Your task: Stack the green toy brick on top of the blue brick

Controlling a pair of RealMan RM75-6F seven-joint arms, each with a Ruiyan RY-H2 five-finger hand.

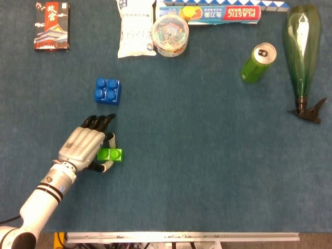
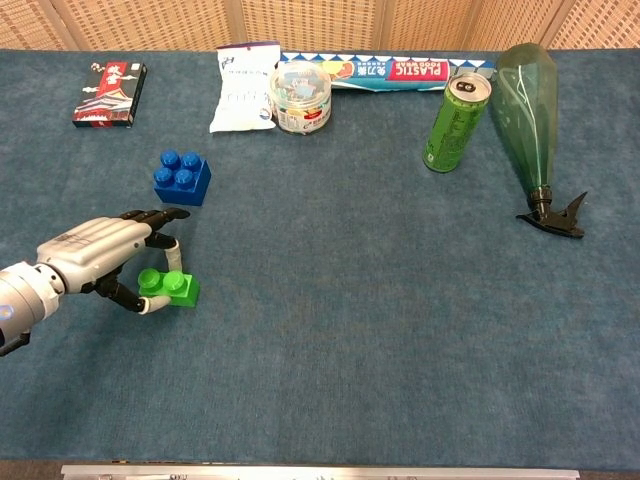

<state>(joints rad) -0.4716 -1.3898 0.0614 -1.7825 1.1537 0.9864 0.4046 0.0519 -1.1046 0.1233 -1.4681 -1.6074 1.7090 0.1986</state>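
Observation:
The green toy brick (image 1: 112, 154) (image 2: 171, 288) lies on the blue cloth at the lower left. My left hand (image 1: 83, 145) (image 2: 98, 255) reaches over it from the left. The thumb (image 2: 150, 305) and a finger (image 2: 173, 254) press on opposite sides of it, pinching it while it rests on the cloth. The other fingers stretch out toward the blue brick (image 1: 108, 90) (image 2: 181, 177). That brick stands alone on the cloth a short way beyond the hand, studs up. My right hand shows in neither view.
Along the far edge lie a card box (image 1: 51, 25), a white pouch (image 1: 136, 28), a round tub (image 1: 170, 35) and a plastic-wrap box (image 1: 218, 14). A green can (image 1: 258, 63) and a green spray bottle (image 1: 302, 52) are at the right.

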